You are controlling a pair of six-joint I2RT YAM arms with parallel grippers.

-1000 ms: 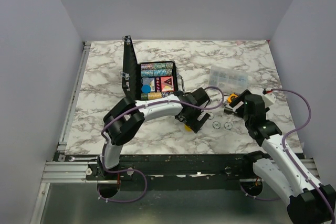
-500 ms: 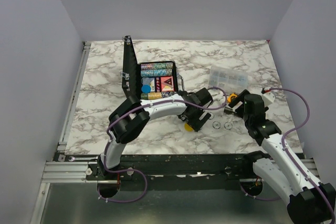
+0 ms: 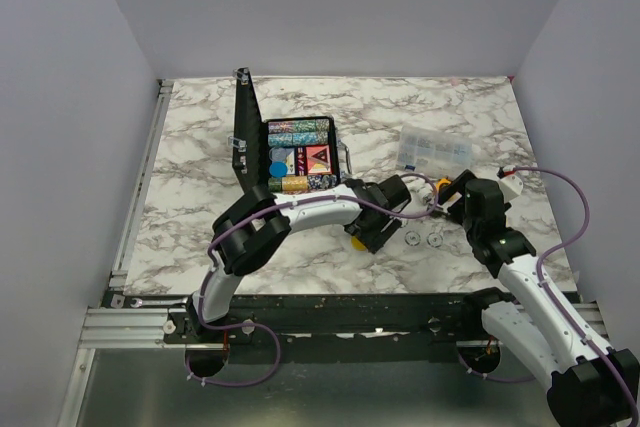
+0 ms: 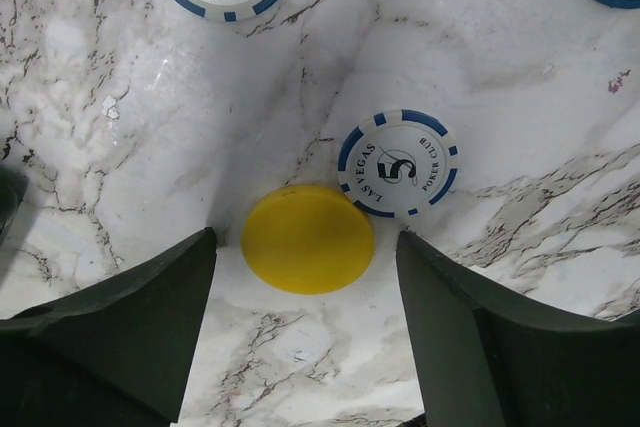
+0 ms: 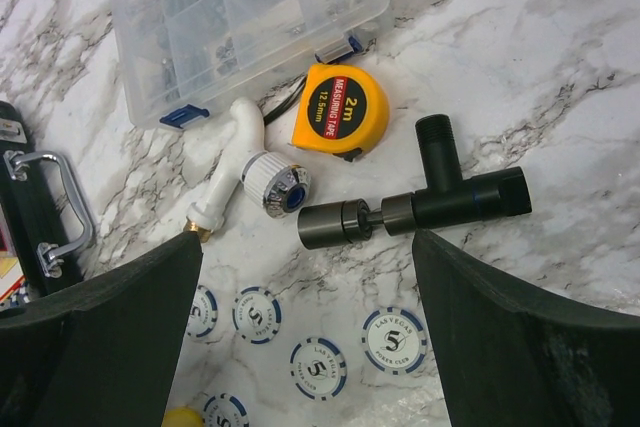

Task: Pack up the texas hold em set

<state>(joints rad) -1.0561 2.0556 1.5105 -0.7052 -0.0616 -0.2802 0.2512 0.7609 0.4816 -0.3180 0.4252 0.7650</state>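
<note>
**A:** Which step is in hand?

**B:** Gathering the loose pieces, I judge. The case [image 3: 296,159] lies open on the desk [image 3: 200,147] with its lid upright. Chip rows [image 3: 298,130], a blue disc [image 3: 277,169] and a red triangle [image 3: 319,159] are inside. The yellow disc [image 4: 308,239] lies outside, on the marble just right of the case and towards the arm bases.

**A:** And the left pincer [image 4: 305,277]?

**B:** It is spread wide with one finger on each side of the yellow disc, and neither seems to touch it. A blue-and-white chip [image 4: 398,164] sits right against the disc's edge.

**A:** What about the right pincer [image 5: 308,247]?

**B:** It is also spread and holds nothing. It hovers further right of the case, over more loose chips [image 5: 395,340]. A tape measure [image 5: 340,107], a black fitting [image 5: 420,202] and a clear box [image 5: 240,17] lie there too, and none of them belongs in the case.

**A:** What does the next move call for?

**B:** Probably lowering the left pincer until its fingers reach the desk, then closing on the disc's rim. The disc is thin and smooth, so it may slip, and the chip beside it could get nudged or caught. After that it needs carrying left into the case.
</note>
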